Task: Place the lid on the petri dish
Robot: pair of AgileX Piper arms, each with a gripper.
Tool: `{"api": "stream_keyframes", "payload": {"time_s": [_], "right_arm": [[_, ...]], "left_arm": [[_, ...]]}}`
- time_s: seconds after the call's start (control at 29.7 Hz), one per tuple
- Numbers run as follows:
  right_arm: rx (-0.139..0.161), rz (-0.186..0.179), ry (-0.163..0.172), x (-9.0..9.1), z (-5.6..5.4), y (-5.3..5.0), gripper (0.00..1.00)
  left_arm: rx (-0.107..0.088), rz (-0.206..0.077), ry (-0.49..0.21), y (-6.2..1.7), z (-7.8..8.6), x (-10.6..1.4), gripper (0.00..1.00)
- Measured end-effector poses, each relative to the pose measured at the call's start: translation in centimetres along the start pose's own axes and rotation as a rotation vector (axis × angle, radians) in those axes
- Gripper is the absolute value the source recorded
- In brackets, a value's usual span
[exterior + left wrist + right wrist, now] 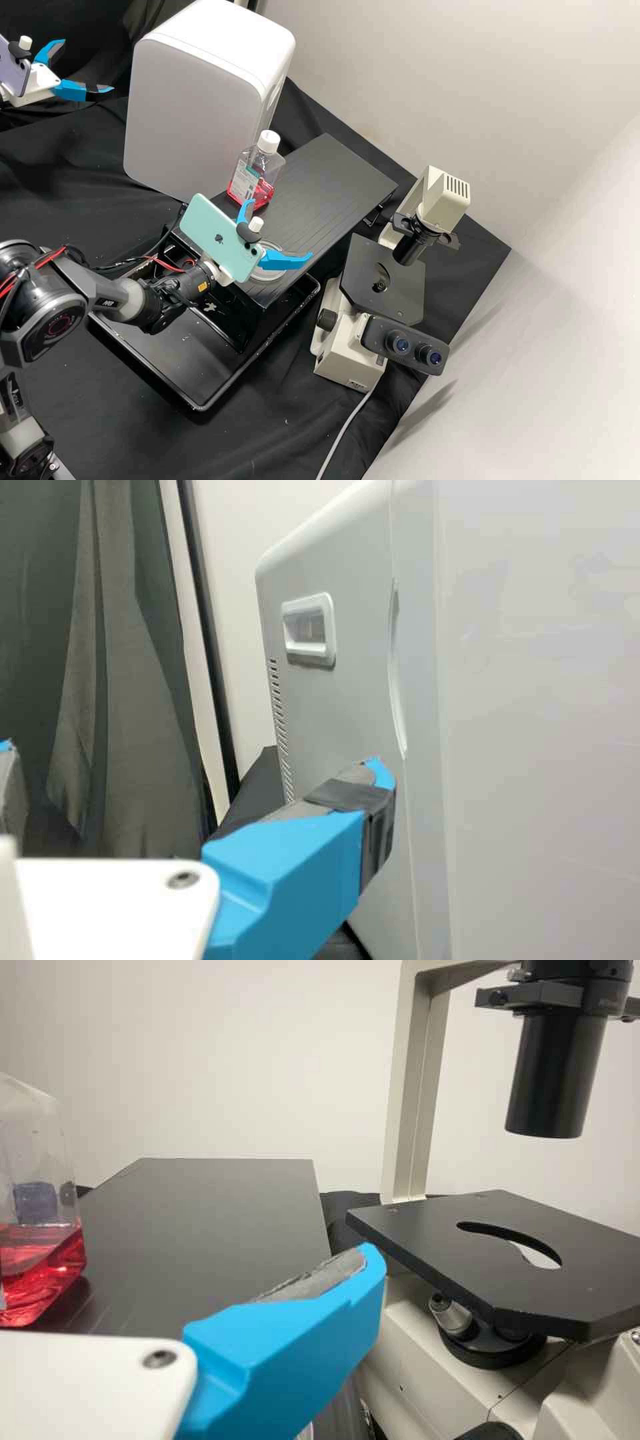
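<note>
A clear round petri dish [268, 272] sits at the near edge of the raised black platform [327, 187]. I cannot tell whether a lid is on it. My right gripper [280, 228] hovers just above it and is open wide, its lower blue finger [287, 259] crossing over the dish, nothing held. In the right wrist view one blue finger [300, 1330] juts out over the platform [200, 1220]. My left gripper [87, 66] hangs open and empty at the far left, next to the white box [207, 93]. Its blue finger [300, 860] lies close to the box's side [480, 680].
A flask of red liquid [253, 175] stands on the platform behind the dish, close to the right gripper. A microscope [393, 280] stands to the right, its black stage [500, 1250] level with the platform. A black tray [200, 360] lies under the right arm.
</note>
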Motion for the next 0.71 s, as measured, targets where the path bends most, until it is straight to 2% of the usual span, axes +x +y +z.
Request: {"api": "stream_keyframes", "payload": {"time_s": [0.57,0.64,0.71], "right_arm": [[0.0,0.0,0.0,0.0,0.0,0.0,1.0],[0.0,0.0,0.0,0.0,0.0,0.0,1.0],[0.0,0.0,0.0,0.0,0.0,0.0,1.0]], "left_arm": [[0.0,-0.002,-0.011,-0.05,0.3,0.0,1.0],[-0.005,-0.004,-0.026,-0.13,0.8,0.0,1.0],[-0.022,-0.004,-0.042,-0.15,1.6,-0.1,1.0]]}}
